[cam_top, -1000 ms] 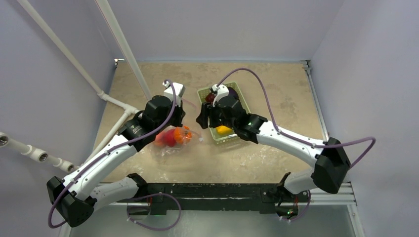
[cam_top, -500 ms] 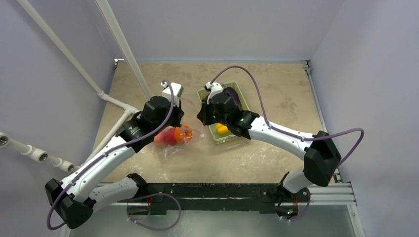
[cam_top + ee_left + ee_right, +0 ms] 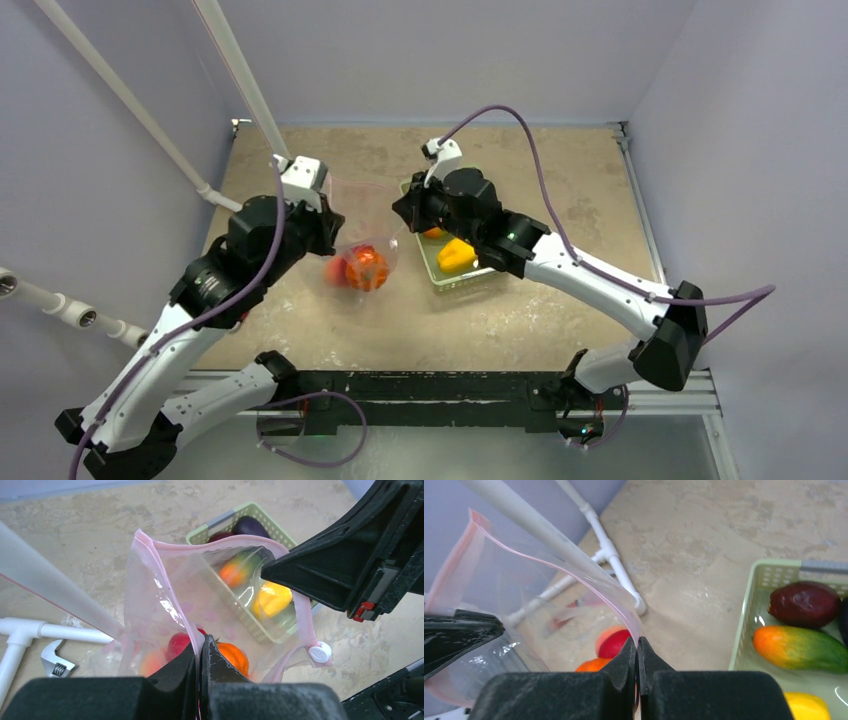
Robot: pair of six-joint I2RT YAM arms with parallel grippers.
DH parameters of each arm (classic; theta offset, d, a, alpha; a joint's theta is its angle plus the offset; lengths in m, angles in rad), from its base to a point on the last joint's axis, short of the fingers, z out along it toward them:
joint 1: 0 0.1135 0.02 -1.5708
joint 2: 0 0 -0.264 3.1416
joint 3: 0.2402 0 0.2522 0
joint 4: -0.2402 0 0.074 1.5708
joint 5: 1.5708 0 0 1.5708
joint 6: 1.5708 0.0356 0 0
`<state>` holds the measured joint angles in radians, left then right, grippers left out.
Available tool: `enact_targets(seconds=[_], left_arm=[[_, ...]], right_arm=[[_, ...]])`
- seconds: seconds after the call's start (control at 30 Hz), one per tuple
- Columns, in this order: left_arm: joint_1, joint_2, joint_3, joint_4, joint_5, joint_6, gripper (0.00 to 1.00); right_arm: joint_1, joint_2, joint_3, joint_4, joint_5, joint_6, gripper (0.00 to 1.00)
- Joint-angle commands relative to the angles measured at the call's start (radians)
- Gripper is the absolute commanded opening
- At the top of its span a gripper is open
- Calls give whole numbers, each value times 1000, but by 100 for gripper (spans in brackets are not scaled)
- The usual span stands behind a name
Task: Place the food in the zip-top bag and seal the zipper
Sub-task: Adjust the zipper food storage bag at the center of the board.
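A mottled beige table (image 3: 570, 190) is enclosed by plain pale walls (image 3: 450, 60). A white pipe (image 3: 237, 70) slants across its far left corner. The clear bag (image 3: 165, 600) is crinkled, with a pink zipper strip (image 3: 210, 542) around its gaping mouth and a white slider (image 3: 320, 653) at one end. Red and orange food lies in the bottom of the bag, including an apple (image 3: 178, 642) and a pumpkin (image 3: 234, 656).

The left gripper (image 3: 200, 652) is clenched on the near edge of the bag's mouth. The right gripper (image 3: 637, 652) is pinched tight on the opposite edge. The bag hangs between and below the two, its mouth drawn apart. Just beside and beneath the right gripper stands a pale green basket (image 3: 744, 620). It holds a yellow pepper (image 3: 455, 255), a dark plum (image 3: 804, 603) and an eggplant (image 3: 251, 526).
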<state>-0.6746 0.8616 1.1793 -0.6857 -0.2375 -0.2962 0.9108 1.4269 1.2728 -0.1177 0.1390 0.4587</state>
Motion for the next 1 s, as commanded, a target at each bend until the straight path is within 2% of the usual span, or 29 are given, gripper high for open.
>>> enact_targets(seconds=[0.0, 0.13, 0.37, 0.5, 0.63, 0.83, 0.97], left_arm=[[-2, -45, 98, -88, -37, -24, 0], [-2, -85, 84, -91, -39, -66, 0], [-3, -85, -250, 43, 5, -221, 0], [-3, -53, -349, 150, 107, -260, 0], [-3, -45, -250, 133, 151, -189, 0], [-3, -89, -56, 74, 46, -130, 0], [-2, -104, -65, 59, -12, -127, 0]], right_arm=[[22, -63, 102, -41, 27, -44, 0], [45, -85, 121, -49, 43, -44, 0], [48, 23, -103, 77, -7, 6, 0], [49, 59, -159, 106, -11, 19, 0], [51, -4, -85, 38, 55, -2, 0], [55, -65, 66, -67, 173, -22, 0], [56, -102, 40, -26, 204, -23, 0]])
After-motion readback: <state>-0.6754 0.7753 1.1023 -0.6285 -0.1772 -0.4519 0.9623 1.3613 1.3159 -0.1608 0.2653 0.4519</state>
